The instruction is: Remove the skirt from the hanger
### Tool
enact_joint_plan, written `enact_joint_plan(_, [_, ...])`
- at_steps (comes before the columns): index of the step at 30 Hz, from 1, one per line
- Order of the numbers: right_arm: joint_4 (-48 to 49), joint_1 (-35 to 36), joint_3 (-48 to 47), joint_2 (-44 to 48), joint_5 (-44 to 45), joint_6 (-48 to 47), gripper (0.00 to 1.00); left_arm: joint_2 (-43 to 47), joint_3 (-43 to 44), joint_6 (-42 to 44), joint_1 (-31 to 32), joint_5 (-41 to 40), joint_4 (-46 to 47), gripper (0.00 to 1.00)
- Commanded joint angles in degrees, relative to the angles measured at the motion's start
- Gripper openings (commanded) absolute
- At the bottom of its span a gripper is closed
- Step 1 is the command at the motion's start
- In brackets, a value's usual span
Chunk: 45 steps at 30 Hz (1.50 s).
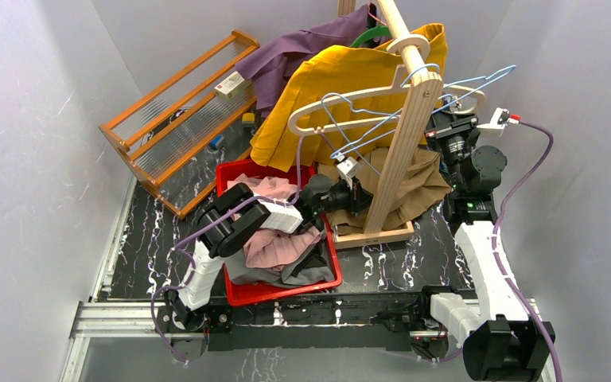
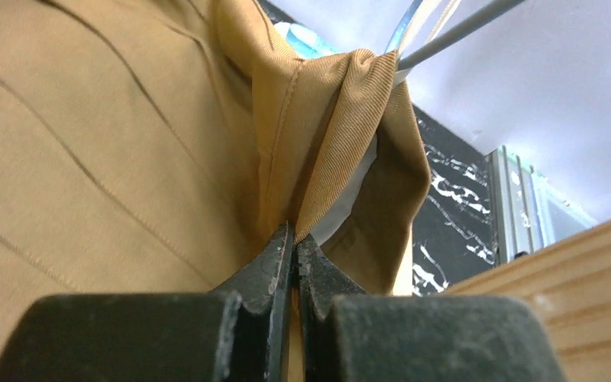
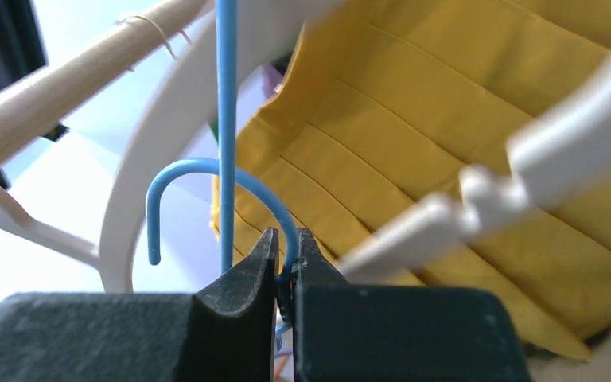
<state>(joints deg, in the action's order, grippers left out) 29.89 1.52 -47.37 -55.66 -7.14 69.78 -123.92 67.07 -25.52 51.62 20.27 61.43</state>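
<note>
Tan twill, pleated: found the skirt point(image 1: 418, 187) hanging low behind and right of the wooden post point(image 1: 402, 151), on the blue wire hanger point(image 3: 199, 162). Saw the left fingers point(image 2: 274, 263) shut tight on a fold of its waist, just left of the post. Saw the right fingers point(image 3: 258, 263) clamped on the hanger's hook, right of the post and higher. Judged both holds made and little else done. Remained to draw the cloth off the wire.

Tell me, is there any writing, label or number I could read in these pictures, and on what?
No text can be read.
The white label on the wooden rack bears a red mark, too small to read.
Neither wrist view shows any text.
</note>
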Motion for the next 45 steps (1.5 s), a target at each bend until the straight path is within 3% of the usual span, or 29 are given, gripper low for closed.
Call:
enact_joint_plan(1, [-8.5,0.2,-3.6,4.8,4.0,-9.7,0.00,6.3,-3.5,4.1,0.3,-2.3,-3.8,0.00])
enact_joint_plan(9, [-17.9,0.1,-0.2,9.7,10.6,-16.9,0.00,13.6,-6.7,6.4,0.3,-3.3,-9.8,0.38])
enact_joint_plan(14, [-24.8,0.1,-2.3,8.1,12.5,-17.8,0.00,17.5,-8.7,7.3,0.3,-5.4,-14.2,0.50])
enact_joint_plan(21, [-32.3,0.1,-3.6,5.3,14.4,-18.6,0.00,21.9,-11.4,6.1,0.2,-6.2,-16.6,0.54])
enact_joint_plan(26, [-33.6,0.0,-3.1,5.9,14.4,-27.3,0.00,25.7,-12.4,6.0,0.1,-6.7,-21.9,0.59])
enact_joint_plan(31, [-29.6,0.0,0.4,7.8,7.4,-37.0,0.00,33.1,-15.3,4.0,-2.3,-3.1,-29.0,0.74])
enact_joint_plan(37, [-21.6,0.0,4.7,5.7,-0.7,-39.1,0.00,44.2,-21.1,2.3,-4.1,-2.3,-34.6,0.82])
enact_joint_plan(43, [-19.1,0.0,5.9,2.7,-6.7,-40.4,0.00,55.0,-23.9,2.9,-4.7,-3.6,-42.5,0.82])
enact_joint_plan(45, [-16.5,0.1,6.8,2.0,-13.0,-42.0,0.00,57.9,-23.6,3.1,-4.7,-4.7,-44.3,0.82])
